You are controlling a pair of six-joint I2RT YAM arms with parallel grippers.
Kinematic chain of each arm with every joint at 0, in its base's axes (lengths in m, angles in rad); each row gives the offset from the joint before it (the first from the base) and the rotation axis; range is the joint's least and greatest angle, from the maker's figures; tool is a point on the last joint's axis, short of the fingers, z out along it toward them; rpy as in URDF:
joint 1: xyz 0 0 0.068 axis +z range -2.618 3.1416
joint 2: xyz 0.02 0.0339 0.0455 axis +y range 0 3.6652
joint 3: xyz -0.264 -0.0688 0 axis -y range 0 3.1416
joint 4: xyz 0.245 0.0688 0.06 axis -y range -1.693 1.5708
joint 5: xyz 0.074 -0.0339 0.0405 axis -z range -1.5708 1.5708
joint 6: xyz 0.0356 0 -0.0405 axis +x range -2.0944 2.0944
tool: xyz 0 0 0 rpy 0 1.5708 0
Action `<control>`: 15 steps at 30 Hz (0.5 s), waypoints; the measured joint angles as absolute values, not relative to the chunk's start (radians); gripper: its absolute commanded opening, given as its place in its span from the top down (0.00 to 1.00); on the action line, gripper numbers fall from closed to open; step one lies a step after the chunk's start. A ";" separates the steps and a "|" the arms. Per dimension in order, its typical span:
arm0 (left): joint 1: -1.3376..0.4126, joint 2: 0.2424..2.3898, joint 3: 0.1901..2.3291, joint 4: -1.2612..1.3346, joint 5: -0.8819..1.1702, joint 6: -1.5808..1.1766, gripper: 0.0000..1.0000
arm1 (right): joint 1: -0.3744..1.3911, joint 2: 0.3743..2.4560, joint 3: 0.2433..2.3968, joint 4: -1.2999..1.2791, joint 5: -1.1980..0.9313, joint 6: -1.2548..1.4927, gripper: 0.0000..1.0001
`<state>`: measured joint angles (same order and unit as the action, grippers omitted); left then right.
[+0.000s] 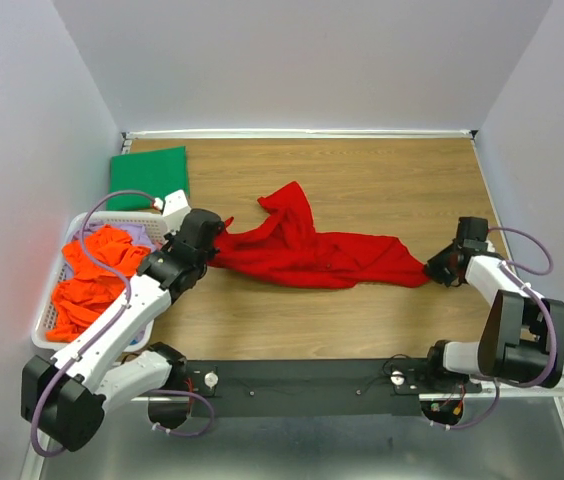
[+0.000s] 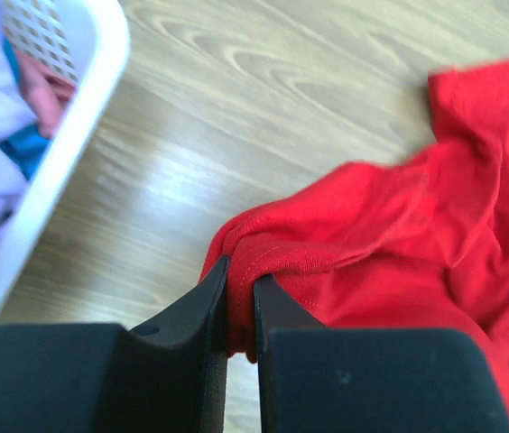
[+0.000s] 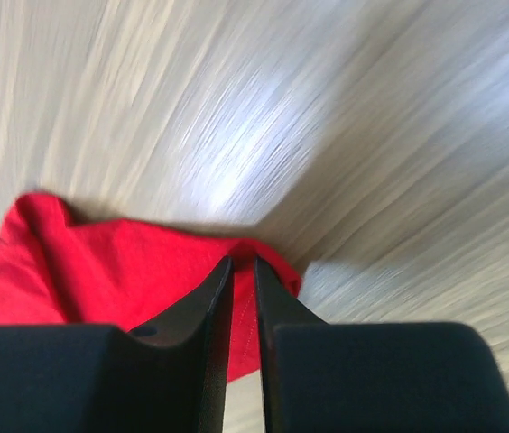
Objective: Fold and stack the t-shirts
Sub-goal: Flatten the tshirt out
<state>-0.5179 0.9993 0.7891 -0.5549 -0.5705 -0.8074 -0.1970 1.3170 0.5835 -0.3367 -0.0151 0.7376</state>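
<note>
Left claw (image 2: 241, 281): fingers pressed together, pinching a hem edge of the red t-shirt (image 2: 399, 262). Right claw (image 3: 243, 267): fingers nearly closed on the shirt's opposite end, red cloth showing in the slit; wrist view blurred.

Red shirt lies stretched and rumpled across the middle of the tabletop (image 1: 382, 180) between both claws, one part bunched toward the far side.

White basket (image 1: 46, 305) beside the left arm holds the orange t-shirt (image 1: 87, 280) and lavender t-shirt (image 1: 137, 232). Green t-shirt (image 1: 149, 177) lies folded flat at the far left corner.
</note>
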 measured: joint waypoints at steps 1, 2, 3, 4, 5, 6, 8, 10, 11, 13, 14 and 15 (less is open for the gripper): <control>-0.509 0.996 0.789 -0.553 -0.569 -0.804 0.85 | -0.221 1.326 0.591 -0.334 -0.012 0.752 0.75; -0.501 0.997 0.789 -0.550 -0.566 -0.800 0.85 | -0.234 1.330 0.595 -0.333 -0.006 0.760 0.73; -0.498 0.999 0.789 -0.550 -0.564 -0.797 0.85 | -0.241 1.330 0.598 -0.333 0.004 0.762 0.71; -0.495 0.999 0.788 -0.552 -0.563 -0.797 0.85 | -0.243 1.328 0.601 -0.336 0.012 0.762 0.67; -0.494 0.999 0.788 -0.556 -0.563 -0.799 0.85 | -0.244 1.322 0.604 -0.338 0.022 0.759 0.66; -0.493 0.997 0.788 -0.559 -0.563 -0.802 0.80 | -0.244 1.313 0.605 -0.338 0.026 0.752 0.64; -0.488 0.985 0.783 -0.573 -0.564 -0.813 0.68 | -0.234 1.290 0.609 -0.339 0.029 0.731 0.58; -0.485 0.952 0.767 -0.585 -0.564 -0.836 0.57 | -0.203 1.251 0.622 -0.339 0.031 0.697 0.55; -0.485 0.944 0.764 -0.589 -0.564 -0.838 0.50 | -0.187 1.242 0.625 -0.339 0.032 0.684 0.53; -0.485 0.907 0.756 -0.606 -0.565 -0.854 0.29 | -0.113 1.190 0.641 -0.337 0.030 0.634 0.50; -0.485 0.891 0.756 -0.616 -0.566 -0.860 0.24 | -0.089 1.178 0.647 -0.338 0.027 0.616 0.50; -0.485 0.876 0.756 -0.622 -0.568 -0.864 0.20 | -0.048 1.161 0.660 -0.336 0.011 0.585 0.49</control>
<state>-0.4854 0.8757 0.7559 -0.6216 -0.5678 -0.8642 -0.0483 1.1610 0.6598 -0.3355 0.0109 0.5850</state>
